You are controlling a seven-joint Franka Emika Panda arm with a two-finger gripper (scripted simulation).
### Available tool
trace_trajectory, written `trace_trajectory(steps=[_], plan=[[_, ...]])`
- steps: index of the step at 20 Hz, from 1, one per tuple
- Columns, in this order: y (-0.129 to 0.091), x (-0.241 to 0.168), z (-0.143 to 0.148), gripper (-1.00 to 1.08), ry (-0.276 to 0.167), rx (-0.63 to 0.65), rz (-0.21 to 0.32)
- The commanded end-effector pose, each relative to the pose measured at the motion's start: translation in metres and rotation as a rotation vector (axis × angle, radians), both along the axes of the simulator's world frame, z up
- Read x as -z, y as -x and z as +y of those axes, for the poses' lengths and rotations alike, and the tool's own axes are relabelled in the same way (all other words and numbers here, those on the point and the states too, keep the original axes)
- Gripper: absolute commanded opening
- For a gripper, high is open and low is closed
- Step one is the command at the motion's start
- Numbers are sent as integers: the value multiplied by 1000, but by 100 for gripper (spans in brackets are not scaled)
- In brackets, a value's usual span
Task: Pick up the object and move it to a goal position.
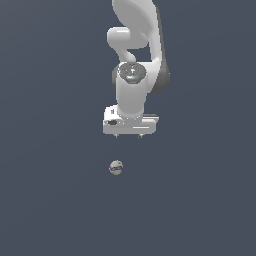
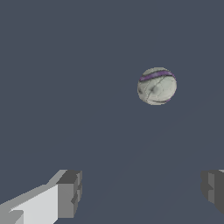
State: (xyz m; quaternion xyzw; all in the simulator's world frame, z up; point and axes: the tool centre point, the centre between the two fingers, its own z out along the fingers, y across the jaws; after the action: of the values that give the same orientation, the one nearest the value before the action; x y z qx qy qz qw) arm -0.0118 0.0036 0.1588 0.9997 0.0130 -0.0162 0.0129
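Observation:
The object is a tiny off-white ball [image 1: 116, 167] with a dark purple band, lying on the flat dark grey surface. It also shows in the wrist view [image 2: 157, 85], apart from the fingers. My gripper [image 1: 129, 136] hangs above the ball and a little toward the exterior view's right, not touching it. The gripper is open and empty. In the wrist view its two fingertips [image 2: 70, 192] stand wide apart, with the ball beyond the gap between them.
The white arm [image 1: 134, 60] reaches down from the top of the exterior view. The dark grey surface [image 1: 50, 200] spreads around the ball on all sides, with no other object in view.

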Motion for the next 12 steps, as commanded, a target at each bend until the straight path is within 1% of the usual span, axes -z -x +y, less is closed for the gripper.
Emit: trace_trajectory(steps=[1, 9, 12], plan=[[0, 0, 0, 100, 0, 0, 0], [-5, -14, 16, 100, -18, 18, -11], [-5, -14, 16, 100, -18, 18, -11]])
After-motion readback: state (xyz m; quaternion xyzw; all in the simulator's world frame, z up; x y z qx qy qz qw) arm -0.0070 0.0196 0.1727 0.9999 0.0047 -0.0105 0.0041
